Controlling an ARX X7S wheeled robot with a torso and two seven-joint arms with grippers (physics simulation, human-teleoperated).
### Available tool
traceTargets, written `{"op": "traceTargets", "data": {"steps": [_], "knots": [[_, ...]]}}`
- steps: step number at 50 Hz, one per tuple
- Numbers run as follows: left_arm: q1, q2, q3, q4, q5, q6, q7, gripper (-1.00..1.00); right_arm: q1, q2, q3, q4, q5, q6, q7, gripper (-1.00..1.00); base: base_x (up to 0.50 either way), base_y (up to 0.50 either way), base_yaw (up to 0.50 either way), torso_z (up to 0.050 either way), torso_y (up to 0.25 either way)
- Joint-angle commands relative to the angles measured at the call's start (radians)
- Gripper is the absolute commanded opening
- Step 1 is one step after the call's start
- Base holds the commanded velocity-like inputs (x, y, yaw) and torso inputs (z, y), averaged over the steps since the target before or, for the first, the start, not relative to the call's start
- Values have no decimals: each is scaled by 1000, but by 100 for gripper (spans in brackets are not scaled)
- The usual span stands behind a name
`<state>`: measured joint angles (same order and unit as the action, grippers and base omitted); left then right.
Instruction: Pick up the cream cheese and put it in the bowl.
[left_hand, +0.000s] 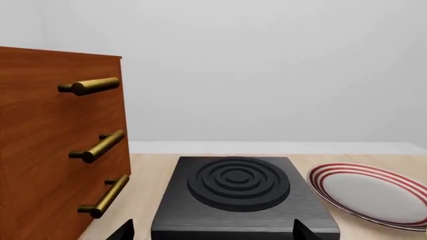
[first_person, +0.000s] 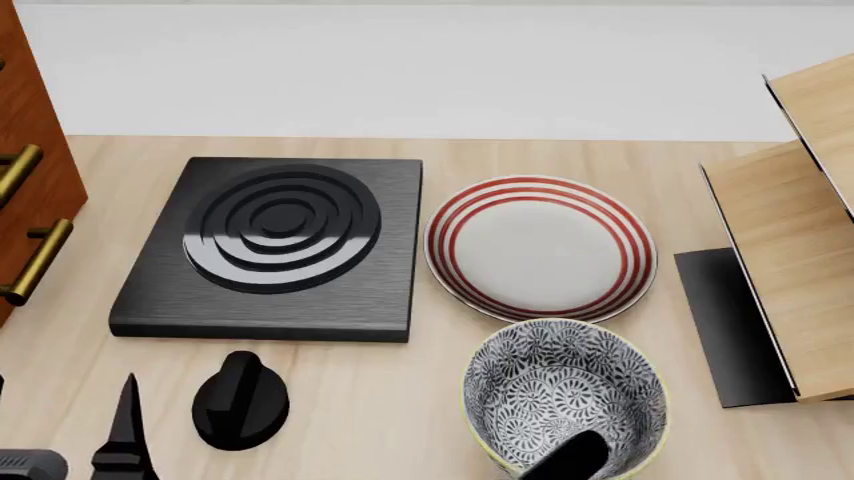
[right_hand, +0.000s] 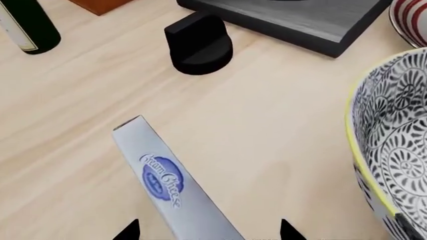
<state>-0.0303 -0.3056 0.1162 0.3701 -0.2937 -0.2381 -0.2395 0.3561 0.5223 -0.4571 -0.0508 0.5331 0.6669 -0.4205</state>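
Bowl (first_person: 565, 398): patterned, on bench (first_person: 400, 400), holds nothing visible; dark arm part over its near rim. Plate (first_person: 541, 248): bare. Cream cheese (right_hand: 170, 185): between right tool (right_hand: 208, 231) tips, off the bench beside the bowl; grip uncertain. Left tool (left_hand: 212, 231): spread.

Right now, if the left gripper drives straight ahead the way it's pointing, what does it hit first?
Likely the stove: its near edge sits between the left gripper's fingertips, low in the left wrist view. Depth is unclear, so it might skim over the top.
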Motion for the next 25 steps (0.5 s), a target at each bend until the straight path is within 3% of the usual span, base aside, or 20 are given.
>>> {"op": "traceTargets", "data": {"steps": [1,25], "knots": [[1,-3,1,-10,-3,10,-1,100,14,-21,-41,43,-30,-11,-9,100,0,0,0,0,0],[5,-12,0,-13,-10,21,-7,100,33,-38,-82,81,-59,-13,-9,100,0,0,0,0,0]]}}
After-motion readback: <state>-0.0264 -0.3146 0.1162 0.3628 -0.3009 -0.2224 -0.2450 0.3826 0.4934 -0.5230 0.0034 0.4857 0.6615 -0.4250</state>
